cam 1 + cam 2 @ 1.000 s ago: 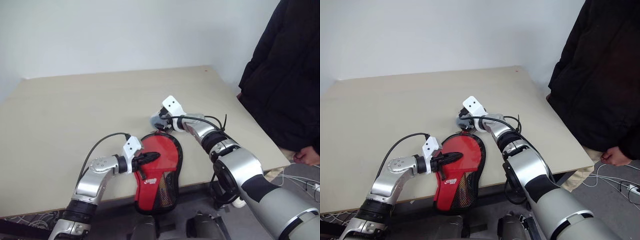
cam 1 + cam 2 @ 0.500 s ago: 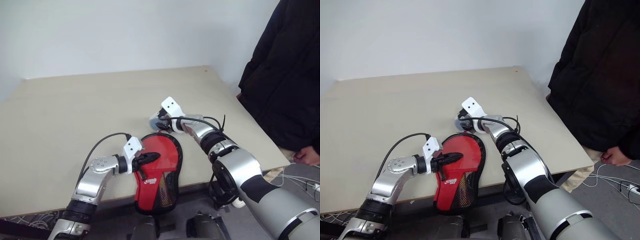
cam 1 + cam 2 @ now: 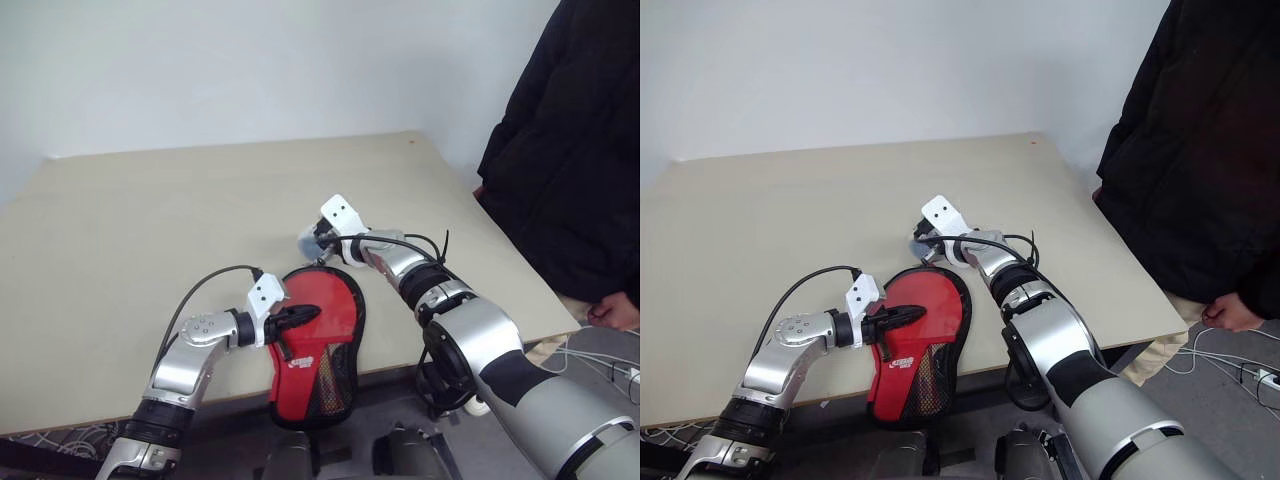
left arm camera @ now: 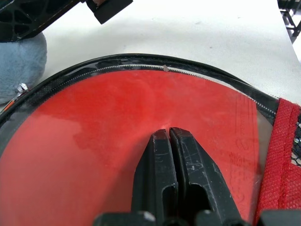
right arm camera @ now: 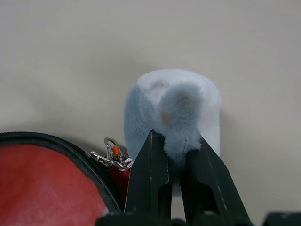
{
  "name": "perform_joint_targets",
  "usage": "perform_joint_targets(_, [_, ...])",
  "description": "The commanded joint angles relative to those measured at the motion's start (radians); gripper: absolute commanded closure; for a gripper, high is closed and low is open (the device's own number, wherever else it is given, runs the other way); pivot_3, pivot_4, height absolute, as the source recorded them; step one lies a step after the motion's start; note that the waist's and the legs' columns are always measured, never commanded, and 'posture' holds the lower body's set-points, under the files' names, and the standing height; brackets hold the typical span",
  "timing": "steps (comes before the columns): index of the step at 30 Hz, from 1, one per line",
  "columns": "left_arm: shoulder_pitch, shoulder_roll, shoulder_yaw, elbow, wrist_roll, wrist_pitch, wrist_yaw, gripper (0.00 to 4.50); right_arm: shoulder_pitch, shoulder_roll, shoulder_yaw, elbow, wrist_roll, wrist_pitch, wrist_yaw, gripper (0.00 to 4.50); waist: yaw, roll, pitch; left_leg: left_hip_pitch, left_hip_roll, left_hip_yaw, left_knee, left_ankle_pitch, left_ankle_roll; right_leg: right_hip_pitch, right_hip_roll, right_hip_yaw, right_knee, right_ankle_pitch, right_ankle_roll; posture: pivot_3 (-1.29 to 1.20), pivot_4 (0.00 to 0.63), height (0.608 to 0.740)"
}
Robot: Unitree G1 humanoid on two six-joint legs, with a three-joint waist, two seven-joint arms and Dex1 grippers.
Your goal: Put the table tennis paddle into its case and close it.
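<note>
Case (image 3: 318, 345) lies flat at the surface (image 3: 150, 220) edge, red paddle (image 4: 117, 141) inside, under our left gripper (image 4: 168, 134) — jaws pressed together on its clear face. Right gripper (image 5: 176, 150) jaws pinch the blue-grey plush (image 5: 171, 108) beside the zip pull (image 5: 110, 155) — tugging the fluff may slip off, or drag the case askew.

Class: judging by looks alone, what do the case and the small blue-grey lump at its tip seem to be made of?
The case: seemingly clear glossy plastic over red, since it shows sheen and reflections, with black fabric edging and a toothed zip.
The blue-grey lump: apparently soft plush, since it looks fuzzy and matte and is dented where the right hand pinches it.
</note>
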Motion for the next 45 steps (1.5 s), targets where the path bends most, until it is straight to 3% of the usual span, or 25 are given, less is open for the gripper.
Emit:
perform_joint_targets(1, [0.004, 0.006, -0.024, 0.032, 0.03, -0.003, -0.003, 4.5, -0.012, -0.004, -0.008, -0.023, -0.006, -0.011, -0.001, 4.48, 0.0, 0.0, 0.0, 0.0, 0.0, 0.0, 0.0, 0.0, 0.0, 0.0, 0.0, 0.0, 0.0, 0.0, 0.0, 0.0, 0.0, 0.725])
perform_joint_targets(25, [-0.022, -0.002, -0.055, 0.079, 0.098, -0.027, 0.028, 4.5, -0.045, -0.024, -0.025, -0.034, -0.007, -0.046, -0.054, 4.48, 0.001, 0.003, -0.001, 0.001, 0.0, -0.001, 0.003, 0.0, 0.0, 0.003, 0.0, -0.001, 0.0, 0.001, -0.002, 0.0, 0.0, 0.725])
perform_joint_targets(35, [-0.003, 0.001, -0.056, 0.069, 0.085, -0.014, 0.017, 4.5, -0.06, -0.077, -0.005, -0.035, -0.043, -0.085, -0.127, 4.48, 0.001, 0.003, -0.001, 0.001, 0.0, -0.002, 0.003, 0.0, 0.0, 0.003, 0.0, -0.001, 0.0, 0.001, -0.002, 0.0, 0.0, 0.725])
perform_joint_targets(45, [-0.002, -0.005, -0.062, 0.07, 0.082, -0.011, 0.013, 4.5, -0.043, -0.142, 0.036, -0.059, -0.095, -0.139, -0.106, 4.48, 0.002, 0.004, -0.001, 0.001, 0.0, -0.002, 0.003, 0.0, 0.001, 0.003, 0.0, -0.001, 0.0, 0.001, -0.002, 0.0, 0.0, 0.725])
